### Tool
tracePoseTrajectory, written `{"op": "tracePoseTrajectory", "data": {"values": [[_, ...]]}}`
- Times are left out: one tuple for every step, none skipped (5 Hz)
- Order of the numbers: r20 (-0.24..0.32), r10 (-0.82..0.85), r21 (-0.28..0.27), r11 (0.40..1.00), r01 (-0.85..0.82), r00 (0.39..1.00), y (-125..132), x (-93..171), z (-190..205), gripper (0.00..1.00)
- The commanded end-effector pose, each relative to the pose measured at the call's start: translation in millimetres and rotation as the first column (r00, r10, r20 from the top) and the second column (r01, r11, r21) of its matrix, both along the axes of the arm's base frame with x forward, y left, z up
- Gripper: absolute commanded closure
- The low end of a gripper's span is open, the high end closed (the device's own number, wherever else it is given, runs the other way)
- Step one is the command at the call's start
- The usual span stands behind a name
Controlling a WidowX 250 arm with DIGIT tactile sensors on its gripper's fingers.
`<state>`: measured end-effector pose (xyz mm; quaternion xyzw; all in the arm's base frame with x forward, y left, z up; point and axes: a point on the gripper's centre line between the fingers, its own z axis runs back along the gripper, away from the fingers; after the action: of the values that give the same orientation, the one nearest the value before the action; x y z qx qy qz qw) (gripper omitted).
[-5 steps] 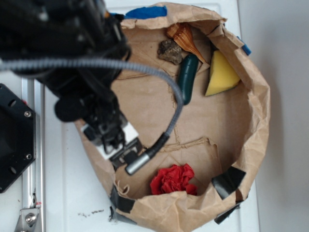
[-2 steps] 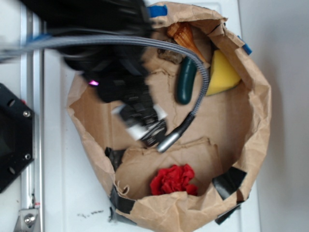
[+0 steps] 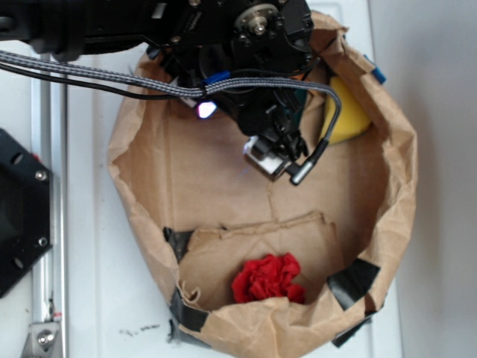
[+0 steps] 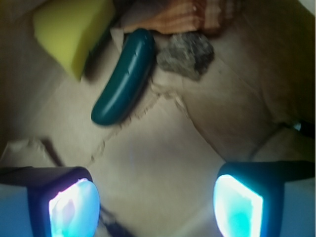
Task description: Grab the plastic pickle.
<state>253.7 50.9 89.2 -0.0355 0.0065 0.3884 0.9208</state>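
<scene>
So the gripper (image 4: 155, 207) is spread wide with nothing between its fingers, hovering over the floor of the brown paper bag (image 3: 399, 186). In the wrist view the plastic pickle (image 4: 123, 76) lies ahead of the pincer and a bit toward its left finger, flat on the paper and running diagonally. The yellow wedge (image 4: 71, 29) sits just beside its far end on the left, and the lumpy brown rock-like piece (image 4: 186, 53) is right next to it on the other side, maybe touching.

From the exterior view the arm covers most of the pickle, so only the wrist camera helps here.

My guess on handling: it looks light, rigid and glossy, so probably slippery and prone to squirting out of a pinch. I'd go for the middle of its length, fingers straddling the narrow width, since the near half has clear paper on both sides.
</scene>
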Motion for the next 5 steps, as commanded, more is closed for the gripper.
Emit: {"op": "tracePoseTrajectory", "data": {"values": [[0.112,0.026,0.092,0.995,-0.037,0.993,-6,19,-6,0.00],[0.177,0.015,0.140,0.989,-0.041,0.984,-9,28,0,0.00],[0.190,0.001,0.153,0.988,-0.031,0.982,-6,34,-4,0.00],[0.187,0.001,0.155,0.987,-0.031,0.982,-5,34,-5,0.00],[0.187,-0.004,0.153,0.988,-0.025,0.982,-5,34,-8,0.00]]}}
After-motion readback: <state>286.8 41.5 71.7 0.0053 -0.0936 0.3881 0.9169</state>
